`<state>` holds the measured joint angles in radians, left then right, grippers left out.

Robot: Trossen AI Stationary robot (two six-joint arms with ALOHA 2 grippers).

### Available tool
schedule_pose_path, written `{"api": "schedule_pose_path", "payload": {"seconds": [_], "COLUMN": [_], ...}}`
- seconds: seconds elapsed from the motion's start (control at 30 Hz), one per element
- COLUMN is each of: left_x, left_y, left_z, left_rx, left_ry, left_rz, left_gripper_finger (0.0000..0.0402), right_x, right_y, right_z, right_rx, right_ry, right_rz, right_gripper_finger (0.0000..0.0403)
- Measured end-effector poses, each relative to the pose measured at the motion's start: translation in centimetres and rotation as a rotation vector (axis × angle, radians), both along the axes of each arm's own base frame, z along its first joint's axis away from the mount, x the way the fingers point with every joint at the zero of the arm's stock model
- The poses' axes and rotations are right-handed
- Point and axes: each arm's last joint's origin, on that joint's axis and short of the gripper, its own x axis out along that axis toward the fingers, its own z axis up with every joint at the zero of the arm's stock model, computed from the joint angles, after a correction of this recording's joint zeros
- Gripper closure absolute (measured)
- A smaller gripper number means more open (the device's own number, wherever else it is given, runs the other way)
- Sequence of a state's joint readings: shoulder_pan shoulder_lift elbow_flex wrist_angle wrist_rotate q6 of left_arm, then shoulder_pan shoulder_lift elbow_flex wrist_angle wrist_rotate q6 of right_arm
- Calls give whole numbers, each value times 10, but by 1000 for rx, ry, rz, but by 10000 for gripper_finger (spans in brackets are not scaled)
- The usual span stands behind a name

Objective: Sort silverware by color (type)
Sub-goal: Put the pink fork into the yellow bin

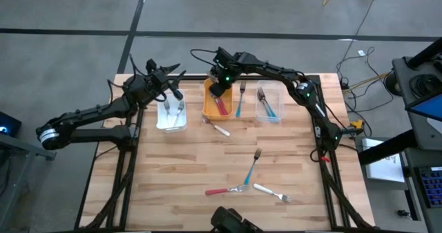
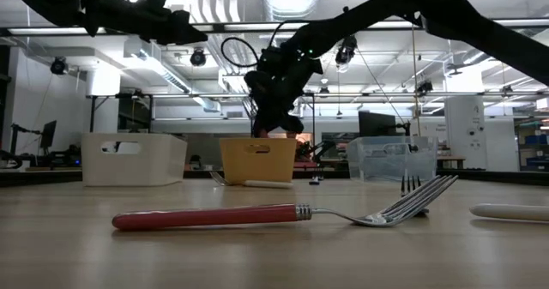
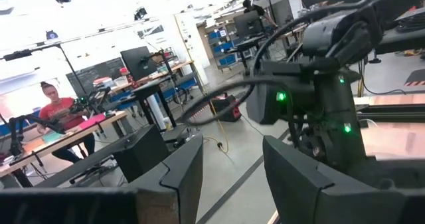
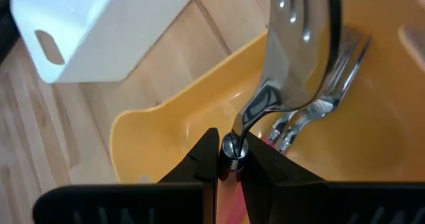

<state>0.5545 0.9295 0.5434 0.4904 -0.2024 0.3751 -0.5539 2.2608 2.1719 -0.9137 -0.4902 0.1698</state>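
My right gripper [image 4: 229, 156] hangs over the orange bin [image 1: 210, 107], shut on a red-handled fork [image 4: 292, 51] whose handle points down into the bin, where more red-handled forks [image 4: 332, 84] lie. My left gripper [image 3: 232, 174] is open and holds nothing, hovering above the white bin [image 1: 171, 119], which holds white-handled pieces. Teal forks lie in the clear bin [image 1: 269, 108]. One teal fork [image 1: 240, 98] lies between the orange and clear bins. A white-handled utensil [image 1: 218, 128] lies just in front of the orange bin. A teal fork [image 1: 252, 167], a red fork [image 1: 224, 190] and a white fork [image 1: 273, 191] lie near the table's near edge. My right gripper pinches the fork between its two fingers where the red handle meets the metal neck [image 4: 240, 134]. The fingers come from above, pointing down. The fork is lifted clear and hangs handle down over the inside of the orange bin.
The three bins stand in a row along the far side of the table [image 1: 207, 157]: white on the left, orange in the middle, clear on the right. Bare wood lies between the bins and the three forks at the near edge. A person sits at a desk [image 3: 56, 111] in the room beyond.
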Motion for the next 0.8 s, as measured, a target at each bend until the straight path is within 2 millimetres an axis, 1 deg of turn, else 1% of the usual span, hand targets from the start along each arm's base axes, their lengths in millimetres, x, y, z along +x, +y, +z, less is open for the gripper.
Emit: {"api": "schedule_pose_path", "payload": {"seconds": [0.07,0.3,0.4,0.63,0.8], "left_x": [0,0,0,0,0], "left_y": [0,0,0,0,0], "left_z": [0,0,0,0,0], "left_rx": [1,3,3,2,2], "left_ry": [0,-1,-1,-1,0], "left_rz": [0,1,1,1,1], "left_gripper_finger": [265,265,265,265,265], "right_x": [2,6,7,8,9], "right_y": [1,4,5,4,4], "right_z": [-5,-12,-15,-15,-14], "right_rx": [5,7,-25,-52,-59], "right_ry": [8,16,32,34,22], "right_rz": [5,10,-5,-20,-20], "right_gripper_finger": [376,377,373,304,291]}}
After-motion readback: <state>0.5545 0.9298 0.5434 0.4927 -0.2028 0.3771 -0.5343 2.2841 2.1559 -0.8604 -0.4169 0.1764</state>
